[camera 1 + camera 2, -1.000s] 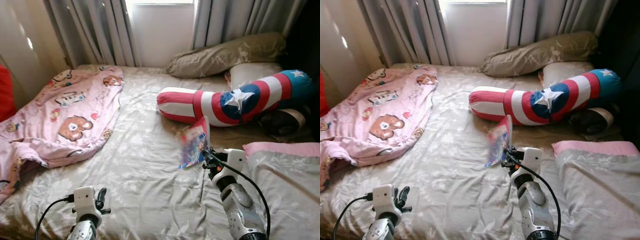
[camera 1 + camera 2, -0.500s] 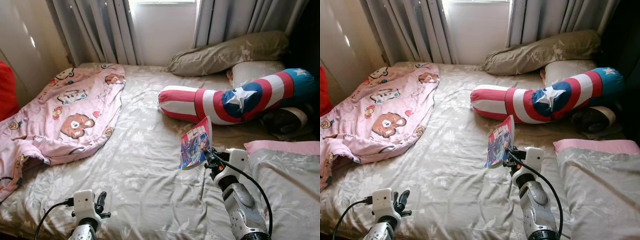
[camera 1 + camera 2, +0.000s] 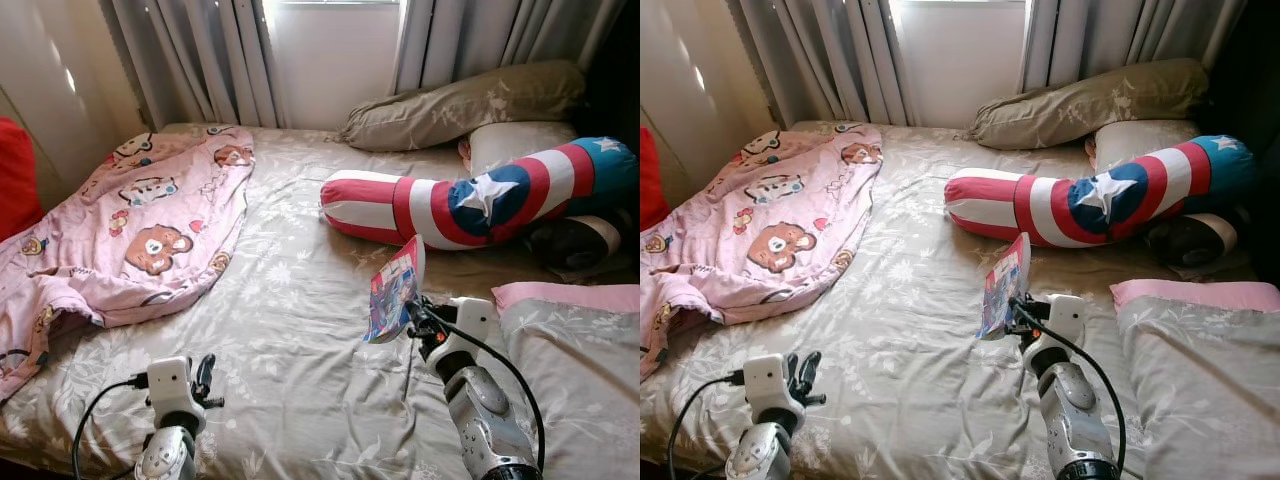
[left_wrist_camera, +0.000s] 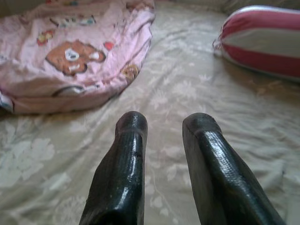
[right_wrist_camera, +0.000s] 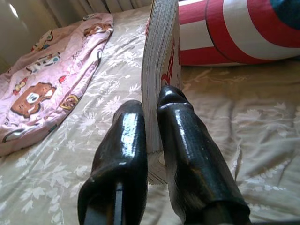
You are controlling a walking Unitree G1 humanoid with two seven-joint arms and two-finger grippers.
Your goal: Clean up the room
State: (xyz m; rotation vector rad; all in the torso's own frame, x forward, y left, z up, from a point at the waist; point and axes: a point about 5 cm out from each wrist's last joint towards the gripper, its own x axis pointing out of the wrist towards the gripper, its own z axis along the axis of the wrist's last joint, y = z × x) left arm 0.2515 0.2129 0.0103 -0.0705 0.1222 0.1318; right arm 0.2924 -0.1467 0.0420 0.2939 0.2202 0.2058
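My right gripper (image 3: 414, 318) is shut on a thin comic book (image 3: 393, 290), held upright on edge above the middle of the bed (image 3: 290, 300). In the right wrist view the book (image 5: 161, 56) stands clamped between the two black fingers (image 5: 122, 154). My left gripper (image 3: 205, 372) hovers well above the bed's near left part, its fingers (image 4: 126, 159) parted with nothing between them. A crumpled pink cartoon blanket (image 3: 130, 230) lies on the bed's left side. A red, white and blue star bolster (image 3: 480, 200) lies at the right.
Olive pillows (image 3: 460, 100) and a pale pillow (image 3: 515, 145) sit at the bed's head under grey curtains (image 3: 210, 60). A folded grey cover with a pink edge (image 3: 570, 340) lies at the near right. A red cushion (image 3: 15, 185) shows at the far left.
The camera has tilted down a little. The book in my right gripper still shows its cover at much the same slant. My left gripper shows slightly higher in the picture.
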